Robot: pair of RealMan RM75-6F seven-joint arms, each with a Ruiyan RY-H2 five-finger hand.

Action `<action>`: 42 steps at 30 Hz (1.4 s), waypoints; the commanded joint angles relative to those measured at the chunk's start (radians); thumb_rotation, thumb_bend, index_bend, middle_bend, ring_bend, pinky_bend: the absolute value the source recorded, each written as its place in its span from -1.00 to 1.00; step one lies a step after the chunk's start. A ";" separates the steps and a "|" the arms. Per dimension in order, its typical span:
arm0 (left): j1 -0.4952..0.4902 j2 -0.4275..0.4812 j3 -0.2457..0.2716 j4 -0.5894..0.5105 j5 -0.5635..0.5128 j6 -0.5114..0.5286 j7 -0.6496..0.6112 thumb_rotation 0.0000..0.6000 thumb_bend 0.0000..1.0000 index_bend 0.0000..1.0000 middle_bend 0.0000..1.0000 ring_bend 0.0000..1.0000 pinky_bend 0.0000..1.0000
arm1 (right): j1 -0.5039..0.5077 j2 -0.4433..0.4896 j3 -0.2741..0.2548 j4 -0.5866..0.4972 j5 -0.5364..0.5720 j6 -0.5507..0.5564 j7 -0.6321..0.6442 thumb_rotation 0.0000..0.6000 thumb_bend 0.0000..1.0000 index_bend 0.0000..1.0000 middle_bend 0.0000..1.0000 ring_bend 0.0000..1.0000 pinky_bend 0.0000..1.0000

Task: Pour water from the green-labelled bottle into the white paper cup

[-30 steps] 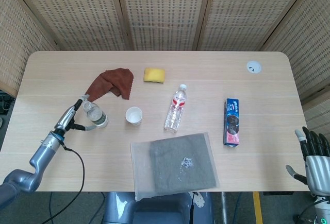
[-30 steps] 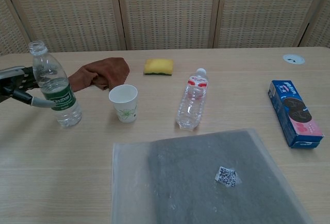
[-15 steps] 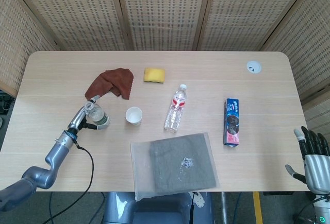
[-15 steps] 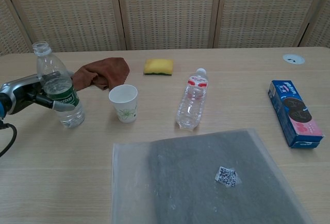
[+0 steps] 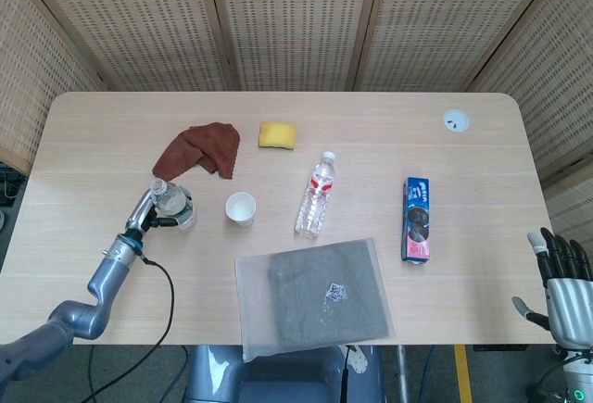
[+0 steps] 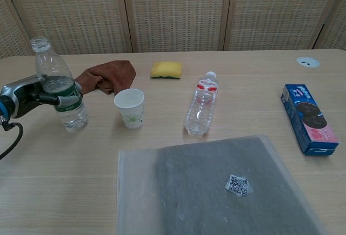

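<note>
Left hand (image 6: 27,95) is wrapping its fingers (image 6: 64,101) around the green-labelled bottle (image 6: 58,92) at label height; the bottle is sitting at the left side of the table (image 5: 482,190), its base appearing to rest on the tabletop. In the head view the same left hand (image 5: 146,219) is reaching in from the near-left edge, with the bottle (image 5: 170,206) at its tip.

Right hand (image 5: 561,278) is hanging off the near-right corner of the table, fingers spread, holding nothing.

Counts: two bottles, one cup, one cloth, one sponge, one biscuit box, one grey mat.

The green-labelled bottle is standing upright, long axis vertical, uncapped mouth pointing up. The white paper cup (image 6: 130,108) is standing upright, mouth up, just to the right of it and apart from it.

Second bottle, the red-labelled bottle (image 6: 202,104), is lying on its side, white cap pointing toward the far edge. Brown cloth (image 6: 105,76) is lying behind the held bottle. Yellow sponge (image 6: 166,69) is lying further back. Biscuit box (image 6: 308,117) is lying flat on the right. Grey mat (image 6: 227,186) is covering the near centre.
</note>
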 commanded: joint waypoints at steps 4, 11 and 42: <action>0.011 0.048 0.011 -0.033 0.034 0.048 -0.017 1.00 0.01 0.25 -0.03 -0.39 -0.41 | 0.001 -0.002 -0.003 -0.001 -0.003 -0.002 -0.007 1.00 -1.00 -0.96 -1.00 -1.00 -1.00; 0.008 0.139 0.041 -0.045 0.080 0.079 0.084 1.00 0.04 0.25 -0.02 -0.38 -0.38 | 0.001 -0.003 -0.007 -0.006 -0.010 0.001 -0.013 1.00 -1.00 -0.96 -1.00 -1.00 -1.00; -0.105 0.266 -0.003 -0.253 -0.116 -0.055 0.910 1.00 0.22 0.35 0.02 -0.35 -0.30 | 0.005 -0.004 -0.008 -0.007 -0.007 -0.003 -0.017 1.00 -1.00 -0.96 -1.00 -1.00 -1.00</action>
